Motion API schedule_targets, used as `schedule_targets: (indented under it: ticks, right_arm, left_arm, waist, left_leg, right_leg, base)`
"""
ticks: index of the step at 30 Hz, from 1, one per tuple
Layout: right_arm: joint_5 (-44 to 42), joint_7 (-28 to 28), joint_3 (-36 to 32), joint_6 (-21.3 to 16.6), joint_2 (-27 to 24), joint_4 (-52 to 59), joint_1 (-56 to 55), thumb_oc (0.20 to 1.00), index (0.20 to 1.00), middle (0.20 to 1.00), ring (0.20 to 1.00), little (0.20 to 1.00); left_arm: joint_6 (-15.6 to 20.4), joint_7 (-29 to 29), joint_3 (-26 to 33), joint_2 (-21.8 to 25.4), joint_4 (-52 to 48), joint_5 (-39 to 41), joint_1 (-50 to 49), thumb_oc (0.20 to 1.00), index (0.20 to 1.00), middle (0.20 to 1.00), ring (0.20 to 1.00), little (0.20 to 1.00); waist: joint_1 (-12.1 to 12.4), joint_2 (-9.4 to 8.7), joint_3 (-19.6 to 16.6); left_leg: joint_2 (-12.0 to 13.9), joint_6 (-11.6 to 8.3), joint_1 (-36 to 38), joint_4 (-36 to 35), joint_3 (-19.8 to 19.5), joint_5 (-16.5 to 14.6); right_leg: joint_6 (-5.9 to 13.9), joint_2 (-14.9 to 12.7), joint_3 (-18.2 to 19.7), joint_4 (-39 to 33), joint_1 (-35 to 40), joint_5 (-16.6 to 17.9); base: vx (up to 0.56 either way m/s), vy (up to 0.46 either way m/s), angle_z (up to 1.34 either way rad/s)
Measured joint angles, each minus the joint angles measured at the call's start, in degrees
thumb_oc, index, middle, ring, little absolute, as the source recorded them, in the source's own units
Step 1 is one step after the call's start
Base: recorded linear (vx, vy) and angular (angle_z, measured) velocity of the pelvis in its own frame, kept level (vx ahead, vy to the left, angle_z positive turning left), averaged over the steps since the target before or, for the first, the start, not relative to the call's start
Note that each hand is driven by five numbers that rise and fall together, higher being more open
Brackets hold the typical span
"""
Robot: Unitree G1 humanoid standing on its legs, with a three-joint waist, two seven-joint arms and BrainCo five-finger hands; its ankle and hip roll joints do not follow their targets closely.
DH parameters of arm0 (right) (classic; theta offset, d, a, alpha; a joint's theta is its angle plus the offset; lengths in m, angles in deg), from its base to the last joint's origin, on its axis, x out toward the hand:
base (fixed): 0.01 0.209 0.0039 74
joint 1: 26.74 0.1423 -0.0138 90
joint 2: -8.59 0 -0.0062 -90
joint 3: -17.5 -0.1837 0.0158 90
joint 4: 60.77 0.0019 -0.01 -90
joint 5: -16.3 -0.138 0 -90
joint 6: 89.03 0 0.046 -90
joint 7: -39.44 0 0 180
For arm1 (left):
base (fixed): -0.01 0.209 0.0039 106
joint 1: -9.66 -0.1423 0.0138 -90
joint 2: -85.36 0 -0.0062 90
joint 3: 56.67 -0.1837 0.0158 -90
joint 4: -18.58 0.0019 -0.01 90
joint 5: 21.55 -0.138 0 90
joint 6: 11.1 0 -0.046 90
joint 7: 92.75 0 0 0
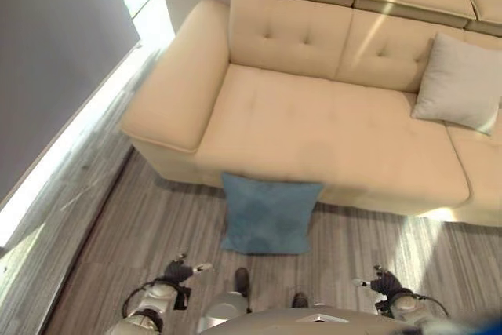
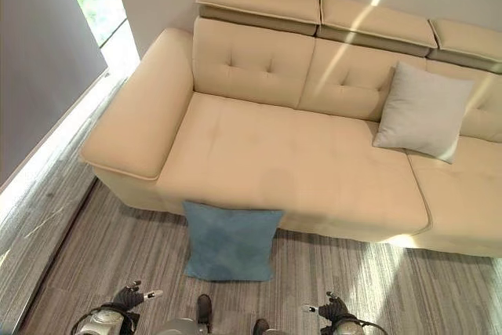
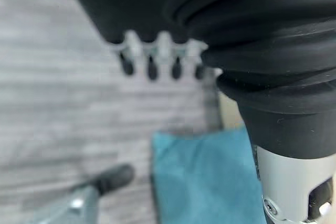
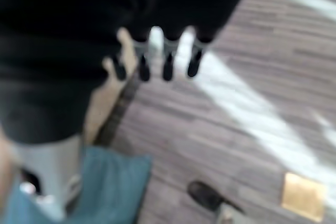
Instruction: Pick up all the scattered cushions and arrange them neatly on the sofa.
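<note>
— Leaning soft and square against the front of the beige tufted sofa point(image 1: 314, 127): a blue cushion point(image 1: 269, 213), lower edge on the grey plank floor point(image 1: 118, 241)?
— Yes. Nearer, left hand point(image 1: 182, 271) and right hand point(image 1: 383, 281) low over the planks, fingers straight and relaxed, holding nothing, touching nothing.
— Farther back?
— Propped against the buttoned backrest, a pale grey cushion point(image 1: 459, 82).

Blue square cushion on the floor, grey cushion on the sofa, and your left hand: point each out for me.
Blue square fabric cushion point(image 1: 269, 216), left eye view, centre of its face.
Light grey square cushion point(image 1: 460, 82), left eye view, middle of its front.
Left hand point(image 1: 179, 271), left eye view, back of the hand.
</note>
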Motion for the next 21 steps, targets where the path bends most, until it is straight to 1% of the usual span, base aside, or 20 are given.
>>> schedule_targets:
  ticks: [1, 3, 5, 7, 8, 9, 10, 11, 14, 15, 18, 21]
  right_arm:
    - [0.0, 0.0, 0.0, -0.1, 0.0, 0.0, 0.2, 1.0, 1.0, 1.0, 1.0, 1.0]
    - [0.0, 0.0, 0.0, -0.1, -0.2, 0.1, 0.8, 1.0, 1.0, 1.0, 1.0, 1.0]
    - [0.0, 0.1, 0.0, 0.0, -0.8, 0.8, 1.3, 1.0, 1.0, 1.0, 1.0, 1.0]
    - [0.0, 0.3, -0.1, -0.1, -1.2, 2.4, 2.2, 1.0, 1.0, 1.0, 1.0, 1.0]
    - [0.0, 0.5, -0.2, -0.1, -1.2, 3.1, 2.7, 1.0, 1.0, 1.0, 1.0, 1.0]
    - [0.0, 0.7, -0.1, -0.2, -1.1, 3.7, 2.7, 1.0, 1.0, 1.0, 1.0, 1.0]
    - [0.0, 0.9, 0.0, -0.5, -1.1, 4.1, 2.9, 1.0, 1.0, 1.0, 1.0, 1.0]
    - [0.0, 1.2, 0.0, -0.6, -1.1, 4.1, 3.1, 1.0, 1.0, 1.0, 1.0, 1.0]
    - [0.0, 1.2, 0.0, -0.7, -1.3, 3.9, 3.8, 1.0, 1.0, 1.0, 1.0, 1.0]
    - [0.0, 1.3, -0.1, -0.7, -1.3, 3.9, 3.8, 1.0, 1.0, 1.0, 1.0, 1.0]
    - [0.0, 1.3, -0.1, -0.6, -1.3, 3.1, 3.6, 1.0, 1.0, 1.0, 1.0, 1.0]
    - [0.0, 1.3, -0.1, -0.6, -1.3, 3.3, 3.9, 1.0, 1.0, 1.0, 1.0, 1.0]
  left_arm:
    - [0.1, 0.0, 0.1, -0.1, 0.0, 0.0, -0.3, 1.0, 1.0, 1.0, 1.0, 1.0]
    - [0.1, 0.0, 0.0, -0.5, 0.0, 0.1, -0.3, 1.0, 1.0, 1.0, 1.0, 1.0]
    - [0.0, 0.0, 0.0, -0.6, -0.1, 0.1, -0.2, 1.0, 1.0, 1.0, 1.0, 1.0]
    - [0.1, 0.0, -0.1, -0.3, -0.1, 0.2, 0.7, 1.0, 1.0, 1.0, 1.0, 1.0]
    - [0.1, 0.0, -0.3, 0.0, -0.1, 0.2, 1.3, 1.0, 1.0, 1.0, 1.0, 1.0]
    - [0.2, 0.1, -0.4, 0.2, 0.0, 0.2, 1.8, 1.0, 1.0, 1.0, 1.0, 1.0]
    - [0.7, 0.5, -0.4, 0.2, 0.0, 0.5, 2.5, 1.0, 1.0, 1.0, 1.0, 1.0]
    - [1.1, 0.7, -0.4, 0.2, -0.1, 0.7, 3.1, 1.0, 1.0, 1.0, 1.0, 1.0]
    - [1.3, 0.9, 0.1, -0.5, -0.6, 1.0, 2.9, 1.0, 1.0, 1.0, 1.0, 1.0]
    - [1.3, 0.9, 0.0, -0.7, -0.8, 1.3, 2.5, 1.0, 1.0, 1.0, 1.0, 1.0]
    - [1.2, 0.9, 0.0, -1.1, -1.1, 1.4, 1.5, 1.0, 1.0, 1.0, 1.0, 1.0]
    - [1.2, 0.9, 0.0, -1.2, -1.3, 1.4, 1.6, 1.0, 1.0, 1.0, 1.0, 1.0]
  waist:
    - [0.5, -0.05, -0.3]
    - [0.2, 0.33, -0.4]
    - [0.1, 1.01, -0.2]
    - [0.2, 1.98, 0.7]
    - [0.0, 2.04, 1.2]
    - [-0.1, 2.13, 1.9]
    - [-0.4, 1.53, 2.4]
    - [-0.7, 1.68, 2.7]
    - [-1.1, 2.78, 3.7]
    - [-1.3, 3.08, 3.8]
    - [-1.2, 3.13, 3.9]
    - [-1.1, 2.78, 3.9]
  left_leg:
    - [-0.3, -0.14, 0.0, 0.0, 0.3, -0.3]
    - [-0.3, -0.18, 0.0, 0.0, 0.6, -0.3]
    - [0.1, -0.64, -0.4, 0.0, 0.8, -0.7]
    - [1.8, -0.66, -2.0, 0.9, 1.5, -0.7]
    - [1.9, -0.7, -2.6, 1.3, 1.5, -0.7]
    - [1.4, -0.7, -3.2, 1.7, 1.6, -0.7]
    - [1.3, -0.85, -4.8, 3.4, 0.9, -1.0]
    - [1.4, -0.95, -6.3, 4.4, 0.4, -1.2]
    - [1.8, -1.56, -7.0, 4.7, -0.1, -0.8]
    - [1.8, -1.64, -7.0, 5.2, -1.0, -0.8]
    - [1.9, -1.75, -7.1, 5.4, -1.7, -0.9]
    - [1.8, -1.28, -7.1, 5.4, -1.7, -1.0]
  right_leg:
    - [-0.46, 0.0, 0.0, -2.0, 0.6, 0.3]
    - [-0.96, 0.3, 0.1, -2.9, 0.7, 1.1]
    - [-0.87, 0.9, 0.1, -0.7, -1.0, 1.1]
    - [-0.61, 1.2, 0.2, 3.5, -4.8, 0.5]
    - [0.03, 1.1, -0.3, 3.7, -5.3, 0.4]
    - [-0.11, 0.3, -0.8, 2.9, -5.2, -0.1]
    - [-0.79, 0.1, -1.9, 2.5, -5.3, -0.7]
    - [-0.87, 0.1, -2.6, 2.6, -6.3, -0.7]
    - [-2.01, 0.5, -3.8, 1.4, -5.6, 0.1]
    - [-2.23, 0.7, -4.2, 0.4, -4.9, 0.3]
    - [-2.5, 1.0, -5.0, 0.0, -4.1, 0.3]
    - [-2.66, 1.0, -5.5, -0.4, -4.0, 0.5]
  base:
    - [0.02, 0.087, -0.28]
    - [-0.04, 0.06, -0.19]
    - [-0.1, -0.018, -0.15]
    - [-0.08, -0.068, -0.17]
    - [-0.09, -0.084, -0.04]
    - [-0.03, -0.071, 0.19]
    - [0.0, -0.056, 0.25]
    - [0.04, -0.048, 0.3]
    - [0.04, -0.029, 0.14]
    - [0.1, 0.004, 0.19]
    - [0.07, 0.017, 0.15]
    - [0.0, 0.032, 0.05]
